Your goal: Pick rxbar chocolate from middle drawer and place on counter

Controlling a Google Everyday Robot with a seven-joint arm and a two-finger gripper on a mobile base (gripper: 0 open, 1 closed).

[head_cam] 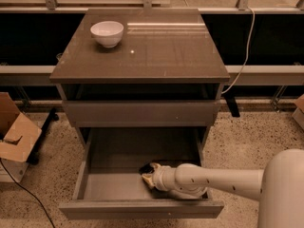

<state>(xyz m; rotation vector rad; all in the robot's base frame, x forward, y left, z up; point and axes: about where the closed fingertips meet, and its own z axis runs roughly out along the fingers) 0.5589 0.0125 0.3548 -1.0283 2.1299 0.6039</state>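
One gripper (148, 175) is working inside the middle drawer (114, 182), lower centre; its hold cannot be told. A weak pinch risks dropping the rxbar chocolate before the counter (166, 51).

No text, label, brand or number can be read anywhere. The gripper (148, 174) is low inside the open drawer (111, 186), near its front. The bowl (107, 33), far behind and above the gripper on the counter (166, 56), is plain white.

Cream hand (148, 175) in grey middle drawer (116, 167), white bowl (107, 33)
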